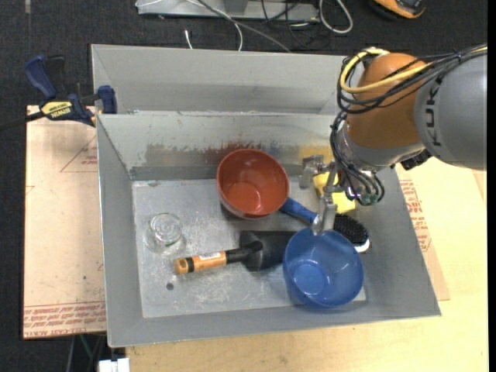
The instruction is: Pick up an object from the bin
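bin (209, 294) floor bare front-left | end effector (324, 220) at blue bowl (322, 276) rim

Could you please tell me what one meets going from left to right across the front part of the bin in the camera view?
From the left: clear glass → black scoop with an orange handle → blue bowl.
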Tool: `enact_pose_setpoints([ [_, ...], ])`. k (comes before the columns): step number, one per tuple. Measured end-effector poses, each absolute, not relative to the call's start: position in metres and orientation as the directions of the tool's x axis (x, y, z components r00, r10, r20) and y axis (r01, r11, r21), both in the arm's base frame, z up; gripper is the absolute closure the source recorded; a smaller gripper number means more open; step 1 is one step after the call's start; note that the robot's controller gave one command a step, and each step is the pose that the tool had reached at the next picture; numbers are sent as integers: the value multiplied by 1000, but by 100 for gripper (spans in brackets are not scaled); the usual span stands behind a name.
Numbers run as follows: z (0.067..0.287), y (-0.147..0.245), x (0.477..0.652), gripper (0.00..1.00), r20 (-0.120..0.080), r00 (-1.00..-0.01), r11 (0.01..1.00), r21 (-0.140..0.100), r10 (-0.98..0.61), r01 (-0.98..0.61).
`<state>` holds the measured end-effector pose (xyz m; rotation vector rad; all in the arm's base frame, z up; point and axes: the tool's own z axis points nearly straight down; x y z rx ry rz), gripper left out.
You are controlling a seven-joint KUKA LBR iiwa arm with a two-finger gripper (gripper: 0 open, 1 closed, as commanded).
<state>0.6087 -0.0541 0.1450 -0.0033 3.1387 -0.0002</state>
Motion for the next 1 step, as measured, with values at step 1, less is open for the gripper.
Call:
enact_pose_setpoints([
  [1,145,-54,609,0,-3,-1000,1000,0,-2,-2],
])
